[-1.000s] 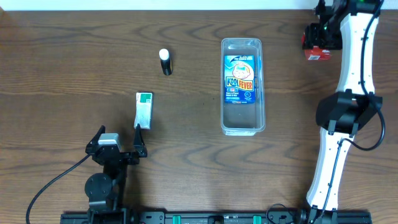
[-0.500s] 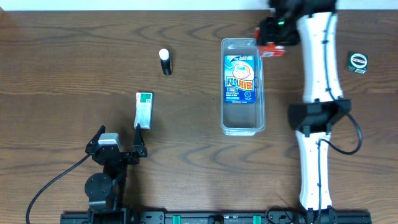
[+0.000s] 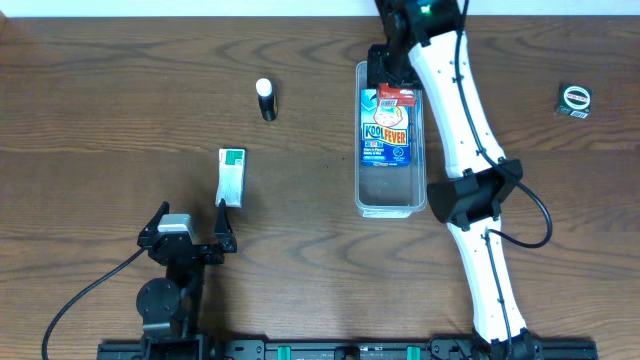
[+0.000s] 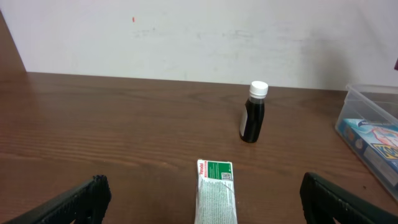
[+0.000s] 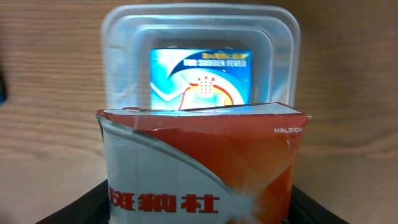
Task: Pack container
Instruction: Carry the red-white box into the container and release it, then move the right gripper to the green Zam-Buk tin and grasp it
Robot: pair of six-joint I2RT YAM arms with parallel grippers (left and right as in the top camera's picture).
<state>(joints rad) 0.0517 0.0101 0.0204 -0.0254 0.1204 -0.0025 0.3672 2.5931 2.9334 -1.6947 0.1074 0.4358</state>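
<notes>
Where the right pincer (image 3: 395, 90) stands: over the far end of the container (image 3: 358, 140), at the end of an arm stretched out across the table (image 3: 100, 100)
Right pincer, state: clamped on a red-and-white box (image 3: 399, 97), with a dark finger at each lower corner of the wrist view and the box filling the space between them
Red-and-white box: upright in that grip, its torn top edge towards the wrist camera; it seems to hang just above the contents, though contact below it is hidden
Container: directly under the right pincer and running from there back towards the robot, long side in line with the arm's reach, clear walls and rounded corners
Kool Fever box (image 3: 385, 130): lying flat inside the container, beneath the right pincer and just on its near side; the container's near end beyond it is bare
Left pincer (image 3: 190, 225): spread wide, gripping nothing, raised well above the table and well to the left of the right pincer
Green-and-white packet (image 3: 231, 176): flat on the table just ahead of the left pincer, its near end, seen from overhead, close to that pincer's right fingertip
Dark bottle with a white cap (image 3: 266, 100): upright, further ahead of the left pincer and slightly to its right, apart from the packet
Small square black box (image 3: 573, 100): on the table well to the right of the right pincer
</notes>
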